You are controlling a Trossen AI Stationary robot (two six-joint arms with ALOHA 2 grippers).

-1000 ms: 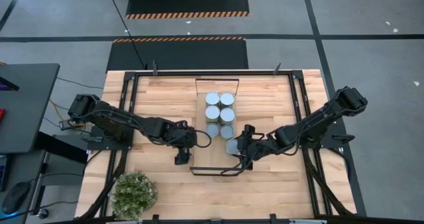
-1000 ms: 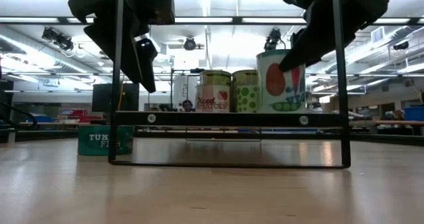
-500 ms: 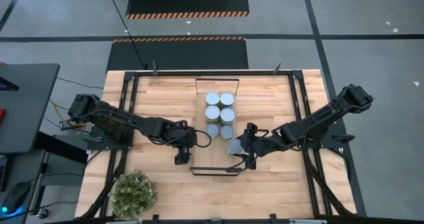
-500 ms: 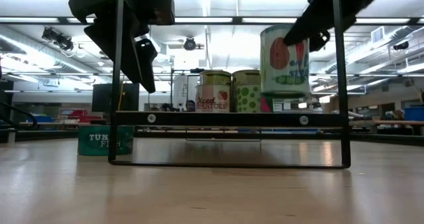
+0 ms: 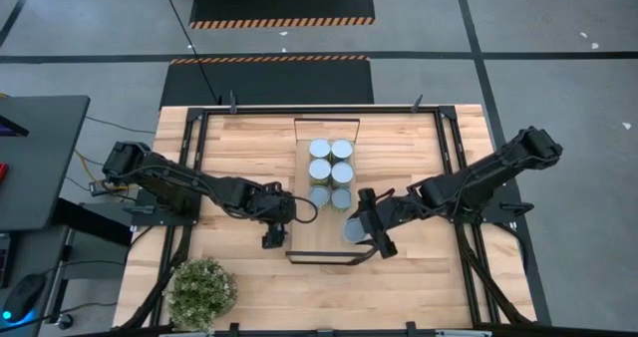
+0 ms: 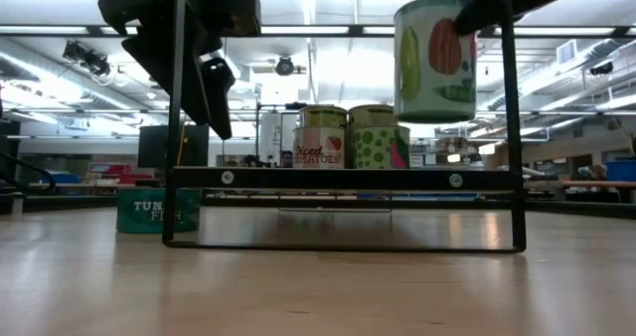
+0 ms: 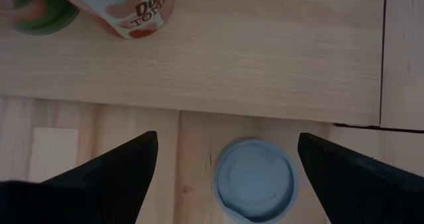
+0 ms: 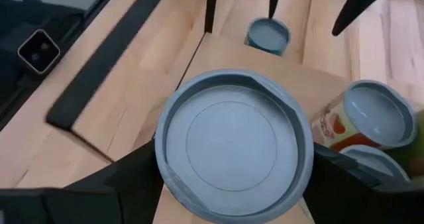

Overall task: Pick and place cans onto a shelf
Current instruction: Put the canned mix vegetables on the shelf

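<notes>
Right gripper [image 5: 361, 227] has lifted my vegetable-label can [image 6: 434, 58] clear of shelf [image 5: 324, 239]; a second ago it sat on board beside others, now hangs well above it. Gripper has swung toward shelf's near end. Can stays clamped between fingers [image 8: 126, 184].

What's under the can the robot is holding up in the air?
Under the lifted can, held in the right gripper, there is only air, then the bare end of the shelf. Nothing stands there. Other cans sit farther back.
</notes>
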